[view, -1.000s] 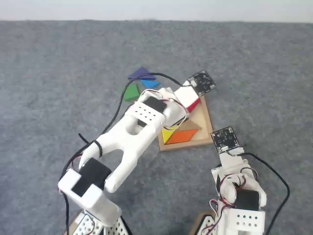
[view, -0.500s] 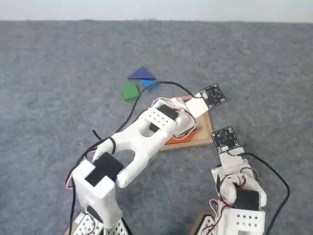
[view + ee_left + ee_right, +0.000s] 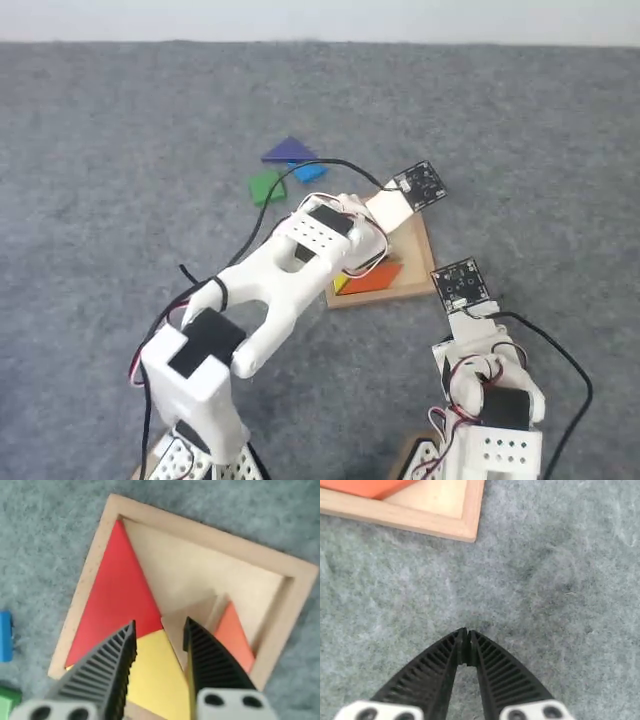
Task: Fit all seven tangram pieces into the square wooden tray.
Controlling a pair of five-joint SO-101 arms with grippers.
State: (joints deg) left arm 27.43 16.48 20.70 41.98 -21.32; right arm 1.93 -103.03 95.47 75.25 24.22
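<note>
Still, only red [image 3: 117, 600], yellow [image 3: 155, 670], orange and tan lie in the tray [image 3: 210, 530]. Over the last second the left arm has swung sideways above the tray and partly back. Its gripper [image 3: 159, 625] hangs apart and empty over the tray's middle. Green [image 3: 265, 186], blue [image 3: 310, 171] and purple [image 3: 290, 152] lie together beyond the tray, unmoved. The right gripper [image 3: 467, 631] is pressed together, empty, over the surface [image 3: 545, 580] just off a tray corner. Nothing was added, so a loose piece probably needs fetching.
</note>
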